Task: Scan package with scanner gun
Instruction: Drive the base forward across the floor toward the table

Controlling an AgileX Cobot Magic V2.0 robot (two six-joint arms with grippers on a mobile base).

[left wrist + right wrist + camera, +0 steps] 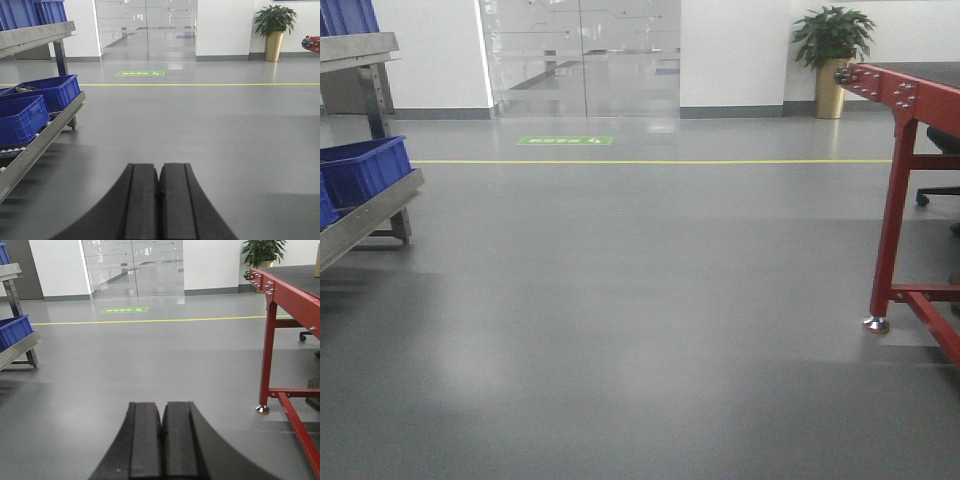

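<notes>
The package and the scanner gun are out of view in every view. My left gripper (159,167) fills the bottom of the left wrist view, shut with its two black fingers pressed together and nothing between them, held over bare grey floor. My right gripper (163,406) looks the same in the right wrist view: shut, empty, pointing across the floor. Neither gripper shows in the front view.
A metal roller rack (45,131) with blue bins (20,117) stands at the left. A red-framed table (280,295) with a dark top stands at the right, its foot (262,409) on the floor. Glass doors (582,55), a yellow floor line (650,161) and a potted plant (832,55) lie far ahead.
</notes>
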